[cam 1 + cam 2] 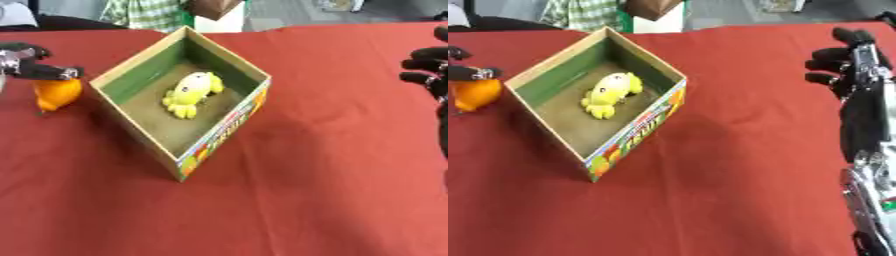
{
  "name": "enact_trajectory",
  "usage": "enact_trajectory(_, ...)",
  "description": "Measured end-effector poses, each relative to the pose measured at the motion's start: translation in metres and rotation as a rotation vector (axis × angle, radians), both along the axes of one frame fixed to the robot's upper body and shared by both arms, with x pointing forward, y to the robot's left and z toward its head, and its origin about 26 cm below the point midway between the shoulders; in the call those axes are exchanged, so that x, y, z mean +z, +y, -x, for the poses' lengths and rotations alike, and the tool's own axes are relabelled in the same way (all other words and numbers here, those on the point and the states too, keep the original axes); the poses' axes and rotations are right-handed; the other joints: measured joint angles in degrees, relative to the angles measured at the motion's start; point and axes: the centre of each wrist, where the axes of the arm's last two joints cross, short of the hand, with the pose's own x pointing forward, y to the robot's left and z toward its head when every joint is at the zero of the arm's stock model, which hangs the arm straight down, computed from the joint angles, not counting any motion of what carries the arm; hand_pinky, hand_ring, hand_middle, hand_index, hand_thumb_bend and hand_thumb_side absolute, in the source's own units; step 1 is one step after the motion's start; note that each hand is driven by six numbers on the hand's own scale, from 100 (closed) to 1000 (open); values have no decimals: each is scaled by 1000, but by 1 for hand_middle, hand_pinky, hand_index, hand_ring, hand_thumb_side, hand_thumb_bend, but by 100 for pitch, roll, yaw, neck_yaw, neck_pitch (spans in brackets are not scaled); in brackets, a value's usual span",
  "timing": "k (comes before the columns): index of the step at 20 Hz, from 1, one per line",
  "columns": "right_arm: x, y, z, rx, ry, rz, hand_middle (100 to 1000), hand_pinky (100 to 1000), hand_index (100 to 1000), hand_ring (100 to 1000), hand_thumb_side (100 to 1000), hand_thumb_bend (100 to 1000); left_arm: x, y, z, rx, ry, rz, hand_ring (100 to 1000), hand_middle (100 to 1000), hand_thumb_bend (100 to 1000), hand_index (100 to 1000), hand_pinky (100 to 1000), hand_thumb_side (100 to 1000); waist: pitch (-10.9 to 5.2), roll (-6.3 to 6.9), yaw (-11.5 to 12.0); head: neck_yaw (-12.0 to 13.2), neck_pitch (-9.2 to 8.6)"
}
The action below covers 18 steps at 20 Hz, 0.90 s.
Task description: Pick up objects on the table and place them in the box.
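R forearm (pixel 864 125) in right-eye only

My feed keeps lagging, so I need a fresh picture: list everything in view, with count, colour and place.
box: one, cardboard with green inner walls and a printed side, centre-left on the table.
toy: one, yellow, inside the box.
orange object: one, left of the box, under the left robot hand.
tablecloth: one, red, covering the table.
left robot hand: one, black and silver, left edge, open above the orange object.
right robot hand: one, black, right edge, open, idle.
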Motion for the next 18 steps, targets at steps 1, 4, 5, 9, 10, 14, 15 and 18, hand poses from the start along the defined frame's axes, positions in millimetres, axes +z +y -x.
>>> enact_trajectory(1,0,0,0,0,0,0,598,668,852,672,874,100,0,0,0,1,4,-7,938,956,449,1000,836,788,0,0,2,0,0)
enact_trajectory(4,0,0,0,0,1,0,598,669,852,673,875,100,-1,1,0,-1,23,-22,899,923,423,1000,808,754,0,1,10,-2,0)
enact_trajectory(5,0,0,0,0,1,0,598,669,852,673,874,100,-2,1,0,-5,34,-26,873,879,404,1000,800,742,0,1,14,-3,0)
enact_trajectory(9,0,0,0,0,1,0,598,669,852,673,874,100,-3,1,0,-21,74,-44,800,780,355,1000,779,707,0,-1,15,-4,0)
enact_trajectory(10,0,0,0,0,1,0,598,669,852,673,874,100,-4,1,0,-24,82,-46,789,765,339,1000,775,697,0,-2,15,-4,1)
enact_trajectory(14,0,0,0,1,2,1,598,669,852,673,874,100,-4,0,0,-43,103,-52,742,697,261,939,756,646,0,-2,15,-5,3)
enact_trajectory(15,0,0,0,1,2,1,598,669,852,673,874,100,-4,0,0,-50,106,-54,731,664,223,910,755,609,0,-2,14,-5,4)
enact_trajectory(18,0,0,0,1,2,1,598,669,852,673,874,100,-4,0,0,-66,113,-59,713,617,175,874,751,553,1,-2,10,-7,5)
